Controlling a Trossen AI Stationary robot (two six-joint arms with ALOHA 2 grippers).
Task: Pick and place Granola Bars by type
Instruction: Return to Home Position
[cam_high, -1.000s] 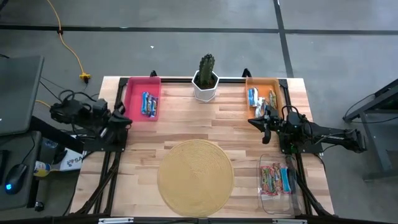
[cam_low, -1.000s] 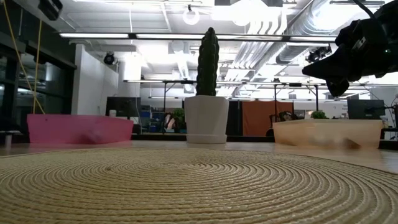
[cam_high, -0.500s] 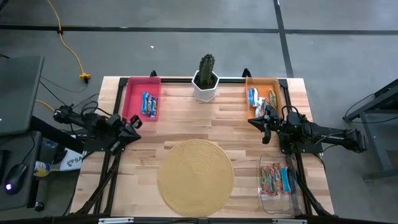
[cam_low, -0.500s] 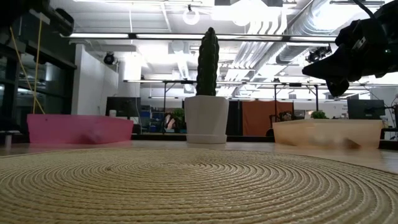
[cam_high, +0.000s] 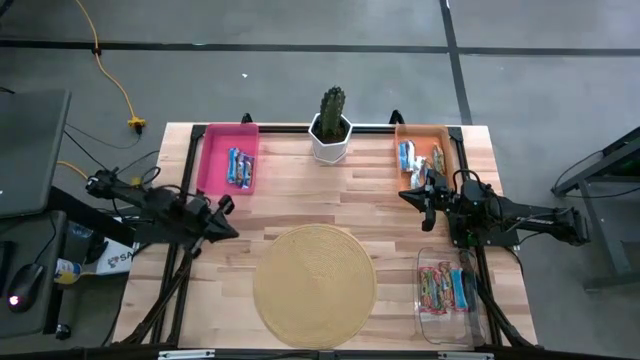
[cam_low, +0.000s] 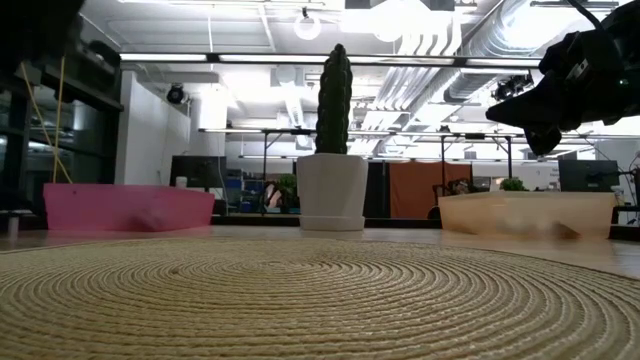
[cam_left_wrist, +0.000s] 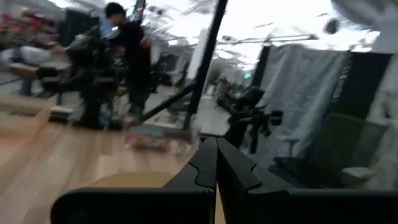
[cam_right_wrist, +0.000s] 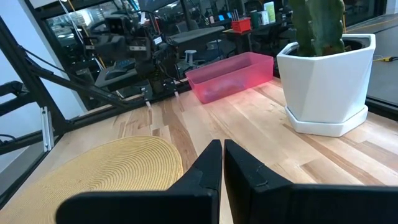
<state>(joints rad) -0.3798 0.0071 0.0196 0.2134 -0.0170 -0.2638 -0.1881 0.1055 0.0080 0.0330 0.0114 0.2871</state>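
Granola bars lie in three bins: blue-and-white ones (cam_high: 238, 166) in the pink bin (cam_high: 213, 158) at the far left, mixed ones (cam_high: 418, 160) in the orange bin (cam_high: 446, 140) at the far right, and several (cam_high: 445, 287) in a clear tray (cam_high: 424, 322) at the near right. My left gripper (cam_high: 228, 218) hangs shut and bare at the table's left edge, near the round woven mat (cam_high: 314, 279). At the right edge, just on the near side of the orange bin, my right gripper (cam_high: 408, 196) is shut, with nothing in it. Both fingertip pairs meet in the wrist views (cam_left_wrist: 216, 152) (cam_right_wrist: 222, 152).
A cactus in a white pot (cam_high: 331, 128) stands at the far middle between the pink and orange bins. Bare wood (cam_high: 330, 195) lies between the mat and the pot. The black frame rails (cam_high: 190, 170) run along both table sides.
My left gripper has swung down and toward the table's near edge, from beside the pink bin to a spot by the mat's left rim, staying shut. My right arm has kept still.
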